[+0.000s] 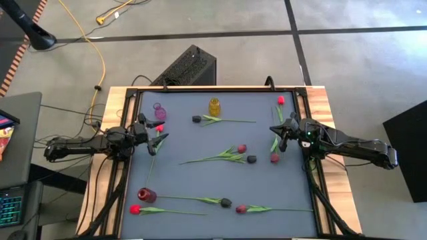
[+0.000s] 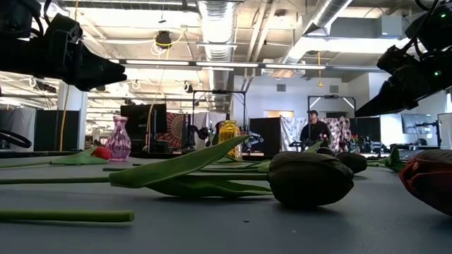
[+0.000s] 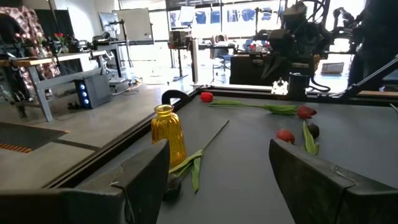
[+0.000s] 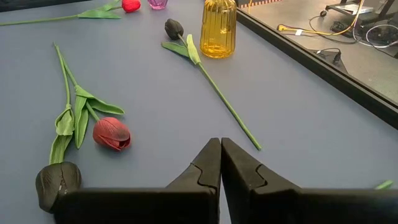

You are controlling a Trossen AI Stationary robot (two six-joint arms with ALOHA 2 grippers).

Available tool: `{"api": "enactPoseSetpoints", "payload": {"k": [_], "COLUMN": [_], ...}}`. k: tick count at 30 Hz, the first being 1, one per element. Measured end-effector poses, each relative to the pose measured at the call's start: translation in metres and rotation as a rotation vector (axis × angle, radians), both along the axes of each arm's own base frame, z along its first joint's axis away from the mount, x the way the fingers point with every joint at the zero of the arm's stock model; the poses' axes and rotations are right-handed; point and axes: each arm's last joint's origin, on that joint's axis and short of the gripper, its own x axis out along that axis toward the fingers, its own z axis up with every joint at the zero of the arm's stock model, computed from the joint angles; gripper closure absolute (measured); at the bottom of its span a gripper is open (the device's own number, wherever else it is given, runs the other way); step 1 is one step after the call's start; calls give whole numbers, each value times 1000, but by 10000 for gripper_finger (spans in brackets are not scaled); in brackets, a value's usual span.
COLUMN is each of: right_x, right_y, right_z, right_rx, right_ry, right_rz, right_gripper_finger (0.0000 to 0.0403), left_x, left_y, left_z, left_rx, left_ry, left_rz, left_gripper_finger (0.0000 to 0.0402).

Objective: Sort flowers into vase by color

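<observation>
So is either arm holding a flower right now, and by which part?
No. The left gripper has its jaws open with nothing between them, and the right gripper has its jaws shut on nothing. The flowers lie on the table.

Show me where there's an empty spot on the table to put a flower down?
The barest patch is between the yellow vase with its dark flower and the red flower by the right end effector. More room lies between the middle flower pair and the front row. It's crowded near the red vase.

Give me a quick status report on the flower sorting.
Left gripper open, empty. Right gripper shut, empty. Flowers loose on the table; yellow vase empty. Nothing in the way.
</observation>
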Motion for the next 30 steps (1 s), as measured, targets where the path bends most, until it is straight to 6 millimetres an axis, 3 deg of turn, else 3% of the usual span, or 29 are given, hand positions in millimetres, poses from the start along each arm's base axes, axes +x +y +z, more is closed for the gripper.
{"api": "enactPoseSetpoints", "payload": {"k": [13, 18, 23, 30], "right_x": [2, 7, 9, 7], "right_y": [-1, -2, -2, -7], "right_z": [5, 23, 39, 65], "right_rx": [-93, -45, -6, -190], "right_ry": [-10, -247, -455, -635], "right_rz": [35, -5, -18, -101], "right_gripper_finger": [365, 365, 365, 365], "left_x": [-1, -2, -2, -2], "left_y": [2, 3, 1, 1], "left_z": [7, 9, 15, 34], "left_rx": [-217, -257, -162, -83], "left_ry": [-168, -217, -236, -260], "left_rz": [54, 86, 33, 18], "left_gripper_finger": [136, 136, 136, 136]}}
